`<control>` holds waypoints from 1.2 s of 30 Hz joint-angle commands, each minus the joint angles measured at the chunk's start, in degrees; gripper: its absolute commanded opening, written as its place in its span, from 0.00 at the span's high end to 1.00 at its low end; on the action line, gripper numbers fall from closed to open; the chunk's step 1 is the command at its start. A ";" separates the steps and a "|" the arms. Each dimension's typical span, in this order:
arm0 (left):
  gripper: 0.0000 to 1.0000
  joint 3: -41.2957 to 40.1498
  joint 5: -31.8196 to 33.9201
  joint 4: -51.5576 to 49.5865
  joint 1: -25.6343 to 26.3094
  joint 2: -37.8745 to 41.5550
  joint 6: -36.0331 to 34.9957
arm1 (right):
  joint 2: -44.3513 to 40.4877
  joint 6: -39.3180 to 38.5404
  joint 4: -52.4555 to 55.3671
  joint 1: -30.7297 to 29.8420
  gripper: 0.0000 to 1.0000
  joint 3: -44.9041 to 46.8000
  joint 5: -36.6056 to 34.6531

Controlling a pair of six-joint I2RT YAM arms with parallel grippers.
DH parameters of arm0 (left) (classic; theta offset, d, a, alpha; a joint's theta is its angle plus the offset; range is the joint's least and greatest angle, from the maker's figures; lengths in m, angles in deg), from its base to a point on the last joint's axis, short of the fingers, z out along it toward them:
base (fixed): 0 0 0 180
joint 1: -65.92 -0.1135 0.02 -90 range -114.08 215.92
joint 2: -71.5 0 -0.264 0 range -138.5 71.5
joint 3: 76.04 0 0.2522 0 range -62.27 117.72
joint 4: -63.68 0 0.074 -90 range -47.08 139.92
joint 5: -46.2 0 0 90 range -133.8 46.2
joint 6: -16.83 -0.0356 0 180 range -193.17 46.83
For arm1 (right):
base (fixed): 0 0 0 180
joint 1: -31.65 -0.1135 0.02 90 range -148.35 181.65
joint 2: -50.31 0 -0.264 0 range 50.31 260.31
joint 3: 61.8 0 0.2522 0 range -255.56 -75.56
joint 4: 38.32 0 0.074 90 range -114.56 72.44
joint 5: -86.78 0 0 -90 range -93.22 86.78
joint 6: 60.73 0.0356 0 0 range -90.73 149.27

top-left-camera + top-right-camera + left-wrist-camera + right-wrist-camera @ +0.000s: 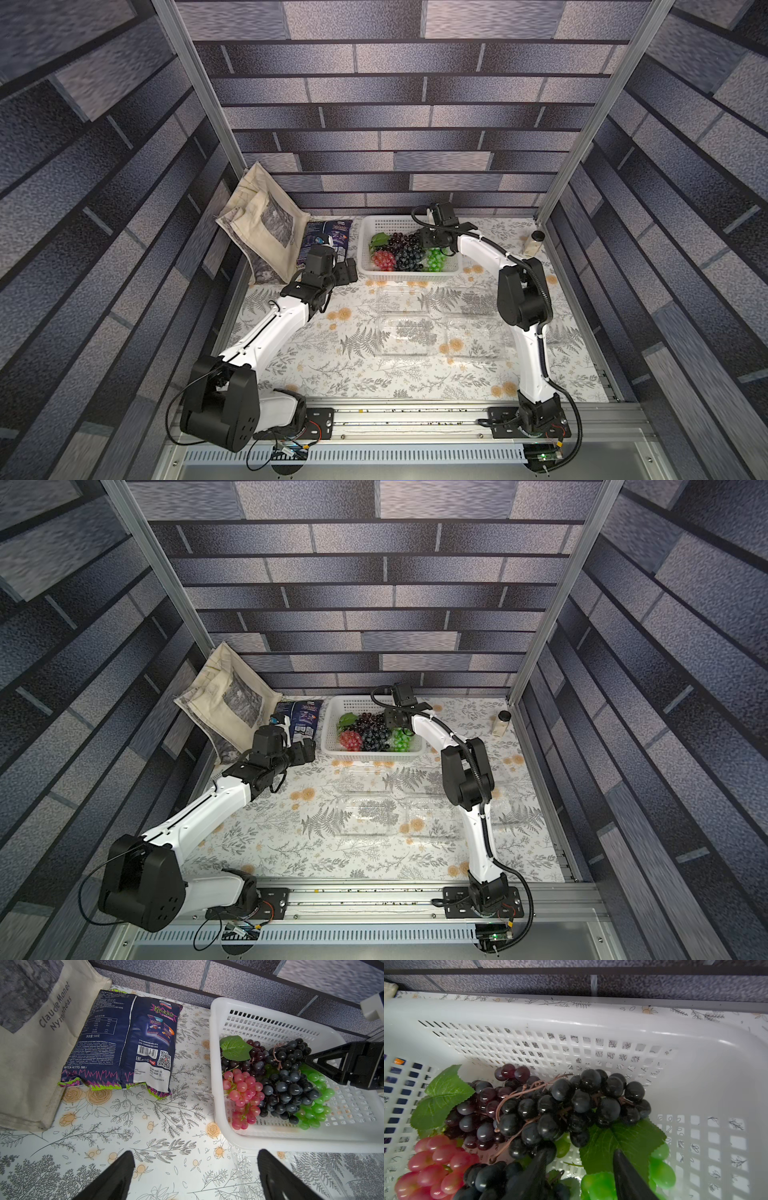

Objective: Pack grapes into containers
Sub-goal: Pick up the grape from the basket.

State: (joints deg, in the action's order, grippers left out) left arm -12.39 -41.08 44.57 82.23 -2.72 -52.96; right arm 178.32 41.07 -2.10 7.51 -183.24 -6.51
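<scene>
In front of the basket, nearest the arms' bases, three clear containers lay with no grapes in them. Whether their lids stood open could not be told. Just beside the basket's left end, the left gripper hovered with its fingers spread wide, holding nothing. Inside the basket lay all the grapes, in red, dark and green bunches. The right gripper reached among them, fingers about half apart over a leaf, clasping nothing. Packing looked unstarted, with every bunch left to move.
</scene>
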 commanded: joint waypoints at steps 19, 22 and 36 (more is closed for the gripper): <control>0.06 -0.85 -1.05 -0.12 0.45 3.46 3.26 | -13.89 2.35 -3.94 -3.79 0.43 15.58 6.89; 0.06 -0.93 -1.10 -0.25 0.51 3.48 3.44 | -13.07 2.43 -3.21 -4.03 0.46 14.87 6.65; 0.06 -0.57 -1.75 -0.54 0.50 3.29 3.34 | -8.92 2.46 -1.54 -4.50 0.55 13.55 5.35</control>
State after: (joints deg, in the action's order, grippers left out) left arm -12.63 -42.17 44.48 82.45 -0.42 -50.34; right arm 168.17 43.40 -5.25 3.46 -168.11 -0.35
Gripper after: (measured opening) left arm 0.940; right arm 0.445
